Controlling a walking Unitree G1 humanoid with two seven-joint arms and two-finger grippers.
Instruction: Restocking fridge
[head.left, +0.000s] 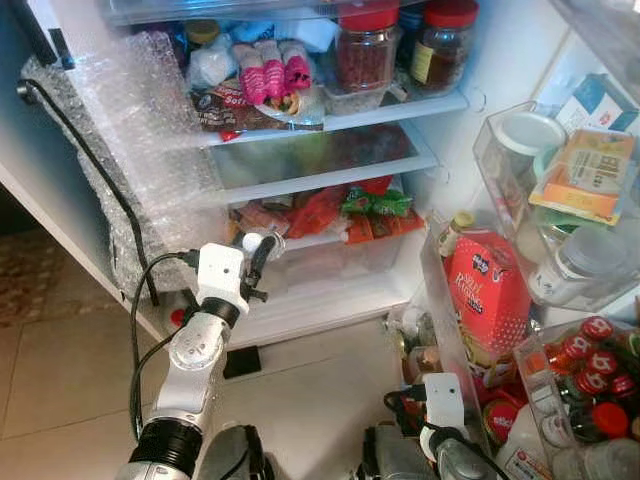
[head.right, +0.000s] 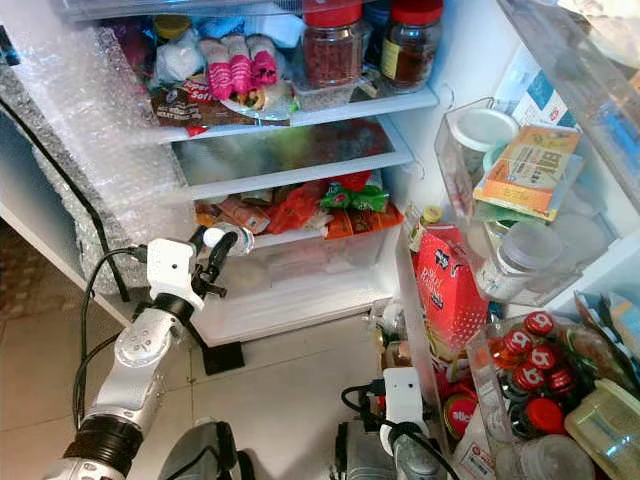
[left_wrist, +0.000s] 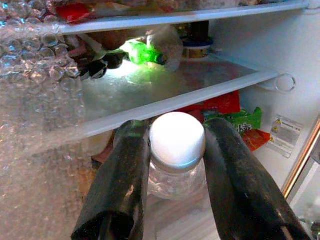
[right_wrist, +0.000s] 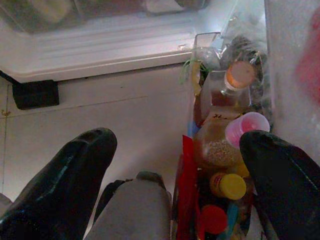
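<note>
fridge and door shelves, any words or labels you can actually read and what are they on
None reads in full.
"Sof...": partial white lettering on the dark packet on the top shelf.
Red carton in the door: white script, too blurred.
Orange box in the door bin: print too small.
Warning sticker on the fridge wall: symbol and text too small.

Open fridge, left arm reaching in low with a small bottle

The left end effector (head.left: 262, 243) is clamped around a clear bottle (head.left: 252, 243) with a white cap, right in front of the bottom drawer (head.left: 330, 262). Bubble wrap (head.left: 140, 110) hangs over the fridge's left side. Two red-lidded jars (head.left: 400, 45) sit on the upper shelf, and a red carton (head.left: 490, 295) stands in the door rack. The right end effector (head.left: 443, 400) hangs low by the door.
</note>
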